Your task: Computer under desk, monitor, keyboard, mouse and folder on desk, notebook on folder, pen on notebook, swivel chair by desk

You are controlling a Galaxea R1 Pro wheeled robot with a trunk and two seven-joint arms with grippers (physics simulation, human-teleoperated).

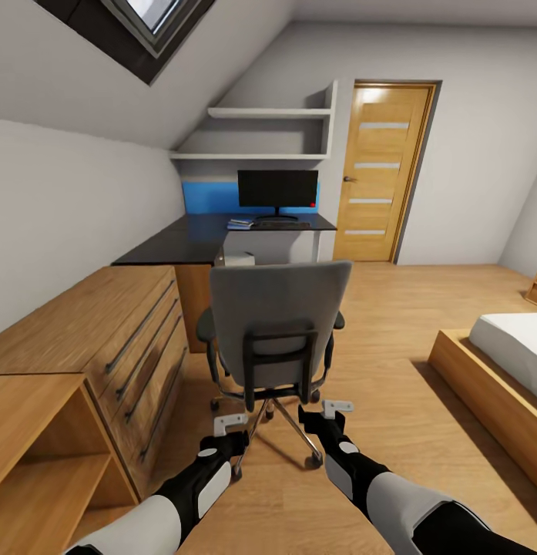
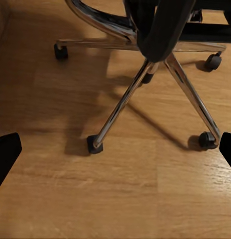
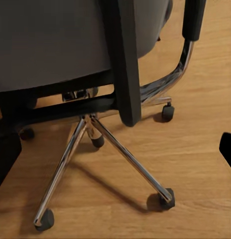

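Evidently both arms reach low at frame bottom, left gripper (image 1: 231,428) and right gripper (image 1: 327,411) spread apart, empty, behind the swivel chair (image 1: 277,324), likely to push it deskward.

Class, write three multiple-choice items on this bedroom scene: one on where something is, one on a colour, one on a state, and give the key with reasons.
1. Where does the monitor stand?
A. on the desk
B. on the floor
C. on the bed

2. What colour is the back of the swivel chair?
A. red
B. grey
C. bright blue

3. How do the jaws of the left gripper stand?
A. shut on a caster
B. shut on the armrest
C. open, holding nothing

Key:
1 A: in the head view the monitor's base rests on the black desk top, under the wall shelves.
2 B: the tall back facing the camera is plain grey with a black frame.
3 C: in the left wrist view the two dark jaws sit far apart at the picture's edges, with bare wood floor and the chrome chair base between them.
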